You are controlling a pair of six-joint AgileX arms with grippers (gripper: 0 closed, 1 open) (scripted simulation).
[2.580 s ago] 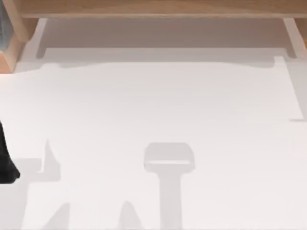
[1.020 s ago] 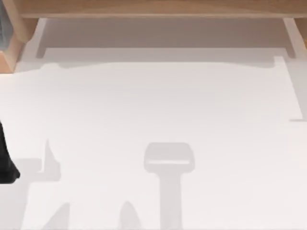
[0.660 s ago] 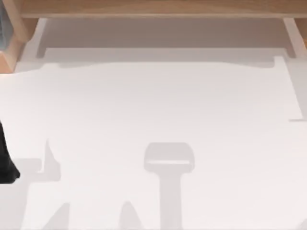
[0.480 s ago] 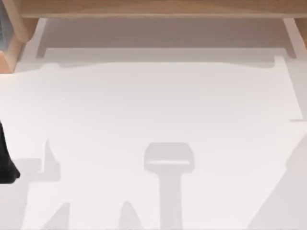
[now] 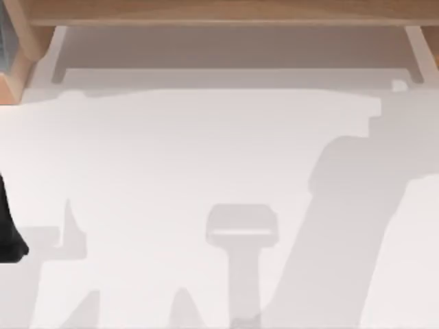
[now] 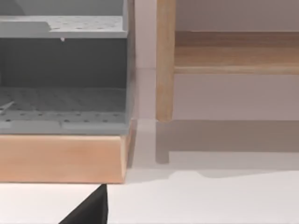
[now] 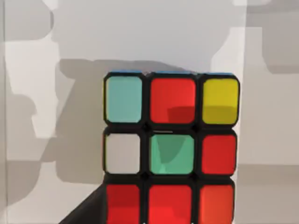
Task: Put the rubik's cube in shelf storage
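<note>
Right wrist view: cube (image 7: 170, 149) close up and centred, red, green, yellow and white stickers on a black grid, white table (image 7: 140, 42) behind it. A dark sliver sits at the cube's lower corner, probably part of the right gripper; can't tell whether that claw is spread or pinching the cube.

Top view: bare table (image 5: 171, 151), a broad arm shadow falling across its right half. Dark bit of the left arm (image 5: 8, 229) parked at the left edge; left claw state can't be told either.

Far edge: shelf (image 5: 219, 12) board with pale uprights; left wrist view shows a wooden post (image 6: 165, 60) beside a grey perforated rack (image 6: 63, 70).

Risks: if the grip is shallow or off-centre, the cube could twist or drop on the way. A low carry could clip the board edge or an upright.

Hidden: cube's bottom row is cut off, and whether it rests on the table or is lifted is unclear.
</note>
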